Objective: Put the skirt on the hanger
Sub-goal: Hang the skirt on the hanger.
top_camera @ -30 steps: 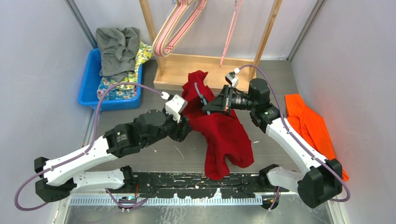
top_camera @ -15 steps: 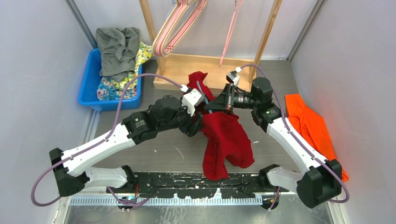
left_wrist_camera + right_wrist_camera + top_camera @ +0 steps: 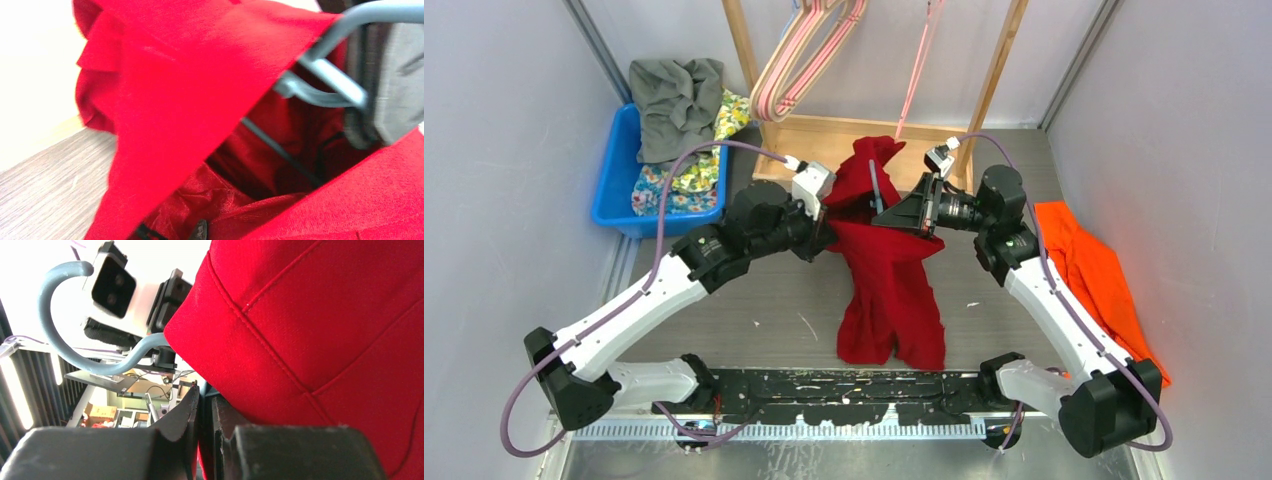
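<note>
Just shut the left tool (image 3: 823,224) on the red cloth skirt (image 3: 889,290) at its edge. Gripping the thin grey hanger (image 3: 46,310) inside it with the narrow right tool (image 3: 880,219); looks ready for stretching the waist over.

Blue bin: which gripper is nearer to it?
Left. The left gripper is at the red skirt's left edge, on the blue bin's side; the right gripper, at the hanger, is across the skirt, farther from the bin.
</note>
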Available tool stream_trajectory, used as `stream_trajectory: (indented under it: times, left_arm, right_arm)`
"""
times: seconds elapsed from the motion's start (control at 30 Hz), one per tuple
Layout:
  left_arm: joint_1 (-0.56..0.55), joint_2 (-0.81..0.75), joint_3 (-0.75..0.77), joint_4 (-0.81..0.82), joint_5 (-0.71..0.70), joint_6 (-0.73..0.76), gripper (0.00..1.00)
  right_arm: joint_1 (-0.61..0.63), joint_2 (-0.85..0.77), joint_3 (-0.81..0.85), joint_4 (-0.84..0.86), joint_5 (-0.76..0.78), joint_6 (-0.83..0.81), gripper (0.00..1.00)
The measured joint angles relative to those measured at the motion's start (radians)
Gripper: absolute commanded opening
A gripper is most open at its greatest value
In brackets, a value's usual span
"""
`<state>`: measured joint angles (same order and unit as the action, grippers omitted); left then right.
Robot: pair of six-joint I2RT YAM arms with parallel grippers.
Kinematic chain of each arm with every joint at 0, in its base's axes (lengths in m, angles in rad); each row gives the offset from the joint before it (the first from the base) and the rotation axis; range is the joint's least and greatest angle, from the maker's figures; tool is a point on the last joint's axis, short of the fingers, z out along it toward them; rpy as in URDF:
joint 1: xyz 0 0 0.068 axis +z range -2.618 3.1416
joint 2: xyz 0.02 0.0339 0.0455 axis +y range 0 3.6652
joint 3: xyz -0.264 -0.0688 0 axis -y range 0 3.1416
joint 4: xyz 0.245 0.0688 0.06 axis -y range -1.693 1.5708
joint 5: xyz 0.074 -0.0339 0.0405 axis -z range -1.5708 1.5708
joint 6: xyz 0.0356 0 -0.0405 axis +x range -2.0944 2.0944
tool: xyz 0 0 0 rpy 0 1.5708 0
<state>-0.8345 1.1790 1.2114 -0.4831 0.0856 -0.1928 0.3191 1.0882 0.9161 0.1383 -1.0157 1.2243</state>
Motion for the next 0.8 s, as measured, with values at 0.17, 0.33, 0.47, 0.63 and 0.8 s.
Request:
stream_trajectory:
  times: [0.17,0.33,0.47,0.63,0.8]
  left_arm:
    - [0.062,-0.003,0.0,-0.007,-0.022,-0.018,0.0]
    - [0.084,0.003,0.0,-0.007,-0.055,-0.038,0.0]
    - [0.087,0.017,-0.019,-0.006,-0.099,-0.045,0.01]
    - [0.091,0.018,-0.054,-0.007,-0.131,-0.065,0.06]
    - [0.092,0.011,-0.076,-0.014,-0.157,-0.076,0.16]
  right_arm:
    - [-0.005,-0.017,0.0,0.013,0.0,0.013,0.01]
    - [-0.008,-0.017,0.0,0.012,0.0,0.017,0.01]
    - [-0.009,-0.017,0.0,0.01,0.0,0.017,0.01]
    - [-0.013,-0.017,0.0,0.002,0.0,0.016,0.01]
    - [-0.02,-0.017,0.012,-0.025,0.0,0.016,0.01]
